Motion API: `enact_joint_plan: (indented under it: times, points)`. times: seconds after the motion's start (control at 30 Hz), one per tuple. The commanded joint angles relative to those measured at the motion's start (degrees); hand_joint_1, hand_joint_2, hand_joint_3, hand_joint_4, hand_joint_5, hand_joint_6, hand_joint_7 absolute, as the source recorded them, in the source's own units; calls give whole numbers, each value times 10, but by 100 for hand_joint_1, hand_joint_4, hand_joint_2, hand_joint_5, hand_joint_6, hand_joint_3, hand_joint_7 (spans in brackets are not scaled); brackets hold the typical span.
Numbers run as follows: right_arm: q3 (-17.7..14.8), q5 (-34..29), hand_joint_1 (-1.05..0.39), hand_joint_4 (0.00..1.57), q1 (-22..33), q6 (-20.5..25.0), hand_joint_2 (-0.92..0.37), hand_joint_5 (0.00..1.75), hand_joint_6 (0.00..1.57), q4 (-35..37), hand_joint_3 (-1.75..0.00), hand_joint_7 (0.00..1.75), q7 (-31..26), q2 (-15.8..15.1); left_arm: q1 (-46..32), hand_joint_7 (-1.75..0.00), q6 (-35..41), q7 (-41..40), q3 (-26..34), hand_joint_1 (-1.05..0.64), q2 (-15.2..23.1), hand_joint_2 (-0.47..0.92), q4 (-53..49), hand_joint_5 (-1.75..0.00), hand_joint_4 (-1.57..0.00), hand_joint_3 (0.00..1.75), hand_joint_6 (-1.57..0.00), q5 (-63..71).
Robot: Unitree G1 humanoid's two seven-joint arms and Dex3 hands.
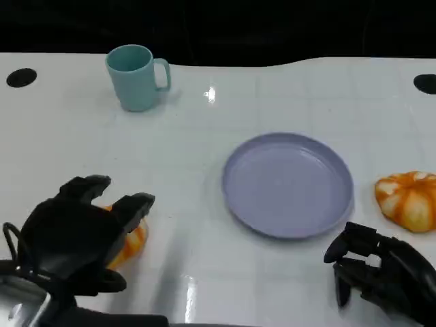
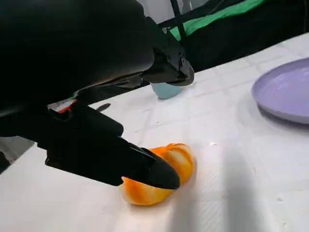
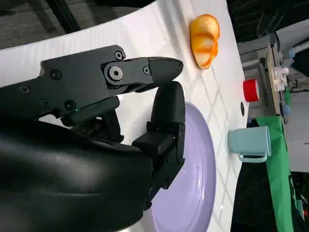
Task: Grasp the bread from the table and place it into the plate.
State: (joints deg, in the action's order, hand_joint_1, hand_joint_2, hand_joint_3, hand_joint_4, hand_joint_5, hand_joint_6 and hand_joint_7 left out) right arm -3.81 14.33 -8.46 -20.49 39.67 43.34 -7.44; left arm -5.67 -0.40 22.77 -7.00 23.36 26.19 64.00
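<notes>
We're at the grasp: left hand (image 1: 82, 235), lower left, fingers spread over bread (image 2: 157, 174), seemingly not gripping yet. Next: close, carry to plate (image 1: 288, 185).

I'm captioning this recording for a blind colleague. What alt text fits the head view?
The robot's left hand covers an orange bread roll on a white table, beside an empty purple plate. A second orange roll lies right of the plate, the right hand hovers nearer the camera, and a teal mug stands farther back.
</notes>
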Motion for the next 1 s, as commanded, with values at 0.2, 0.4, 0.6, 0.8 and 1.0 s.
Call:
enact_joint_plan:
  times: [0.2,0.4,0.6,0.8,1.0]
  points:
    - [-2,2,-53,67,10,15,-92,175,70,1,-23,135,1,-7,58,0,21,-13,-37,-58,9,80,-100,-7,-14,0,-27,3]
    - [-2,2,-53,67,10,17,-92,175,70,-1,-23,135,1,-7,87,0,27,-33,-58,-55,14,82,-165,-5,-15,1,-26,7]
    - [-3,3,-53,67,10,13,-92,175,69,2,-23,135,5,-7,116,0,44,-46,-83,-51,13,81,-224,-5,-16,0,-25,10]
    - [-1,-1,-53,66,11,17,-92,175,69,-3,-24,135,-1,-8,138,0,55,-71,-109,-49,15,80,-275,-4,-17,0,-24,12]
    - [-1,1,-53,66,11,15,-92,175,69,-2,-23,135,1,-7,165,0,56,-107,-131,-48,14,81,-344,-4,-19,0,-23,0]
